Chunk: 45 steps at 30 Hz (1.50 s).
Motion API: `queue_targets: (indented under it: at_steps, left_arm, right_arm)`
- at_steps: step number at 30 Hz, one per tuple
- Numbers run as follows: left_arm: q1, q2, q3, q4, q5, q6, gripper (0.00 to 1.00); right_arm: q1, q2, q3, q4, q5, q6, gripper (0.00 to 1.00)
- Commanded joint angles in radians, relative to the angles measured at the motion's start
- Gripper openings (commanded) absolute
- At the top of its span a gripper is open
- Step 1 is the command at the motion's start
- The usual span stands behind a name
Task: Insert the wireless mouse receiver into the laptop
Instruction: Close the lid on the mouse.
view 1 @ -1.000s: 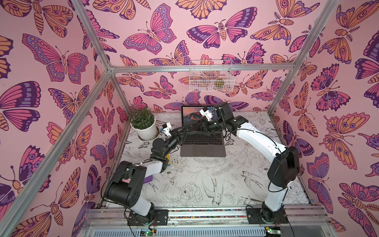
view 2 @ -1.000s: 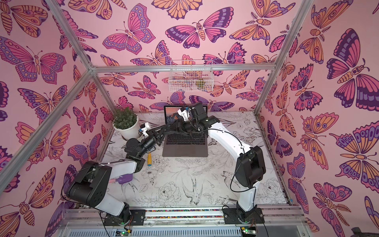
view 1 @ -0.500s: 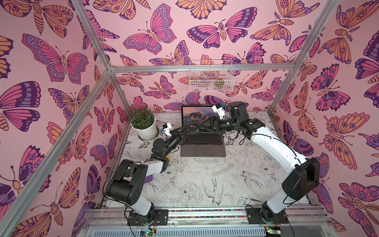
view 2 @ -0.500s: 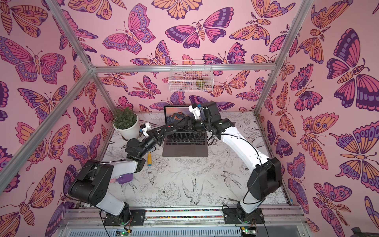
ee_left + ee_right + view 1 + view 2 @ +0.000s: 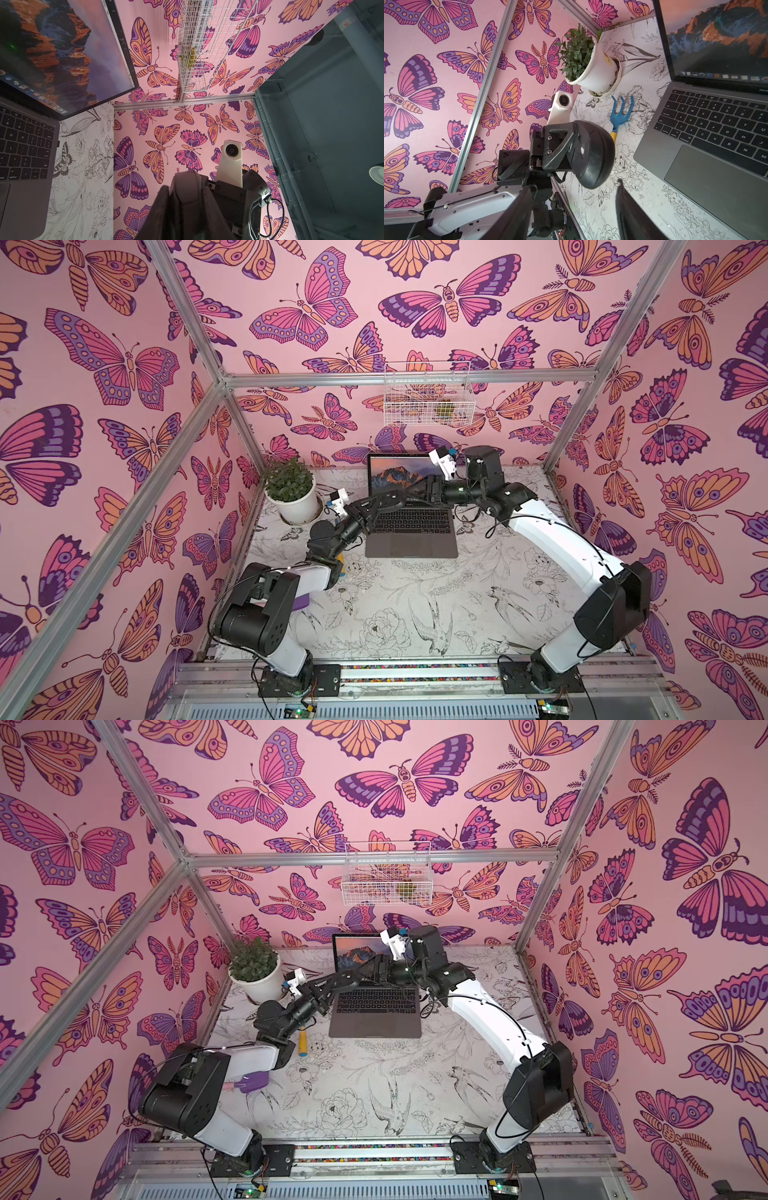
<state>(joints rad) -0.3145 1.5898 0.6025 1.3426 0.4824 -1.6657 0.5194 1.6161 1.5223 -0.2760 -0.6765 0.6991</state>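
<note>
One mouse (image 5: 593, 158) in left hand (image 5: 577, 148), near laptop (image 5: 708, 166)

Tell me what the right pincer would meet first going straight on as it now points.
Most likely the wireless mouse, held by the shut left pincer: in the right wrist view it sits straight ahead of the open right pincer. How far ahead is unclear.

A robot test booth — aluminium frame (image 5: 311, 379); butterfly-papered walls (image 5: 332, 302).
</note>
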Motion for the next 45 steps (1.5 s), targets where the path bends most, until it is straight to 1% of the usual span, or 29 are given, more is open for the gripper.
queue_targets:
  at_steps: [1,4,6,7,9,12,15,21,28,33,39,45]
  left_arm:
    - [0.002,0.008,-0.004,0.062,0.013,0.005,0.0]
    - [0.002,0.006,-0.004,0.062,0.018,0.003,0.0]
    - [0.002,0.005,-0.004,0.062,0.019,0.003,0.0]
    - [0.002,0.005,-0.006,0.062,0.018,0.003,0.0]
    - [0.002,0.008,-0.006,0.062,0.02,0.001,0.0]
    - [0.002,0.004,-0.005,0.062,0.021,0.001,0.0]
    - [0.002,-0.001,-0.007,0.063,0.018,0.004,0.0]
    - [0.002,0.004,-0.011,0.062,0.015,0.001,0.0]
    - [0.002,0.004,-0.01,0.061,0.014,0.004,0.0]
    - [0.002,-0.002,-0.017,0.062,0.014,0.007,0.0]
    - [0.002,0.003,-0.02,0.063,0.013,0.009,0.0]
    - [0.002,0.003,-0.015,0.066,0.012,0.008,0.0]
  right_arm:
    - [0.014,0.008,-0.004,0.042,0.011,0.005,0.61]
    - [0.021,0.008,-0.006,0.05,0.026,-0.007,0.56]
    - [0.023,0.011,-0.002,0.052,0.026,-0.016,0.5]
    - [0.025,0.012,-0.001,0.056,0.054,-0.016,0.47]
    - [0.027,0.016,0.001,0.064,0.063,-0.016,0.41]
    - [0.029,0.023,0.004,0.066,0.074,-0.019,0.35]
    - [0.03,0.031,0.007,0.063,0.089,-0.023,0.22]
    - [0.029,0.041,0.015,0.044,0.087,-0.04,0.0]
    - [0.031,0.051,0.039,0.007,0.074,-0.061,0.0]
    - [0.034,0.059,0.038,-0.01,0.102,-0.064,0.0]
    - [0.049,0.084,0.057,-0.032,0.077,-0.074,0.0]
    - [0.055,0.093,0.046,-0.043,0.091,-0.081,0.0]
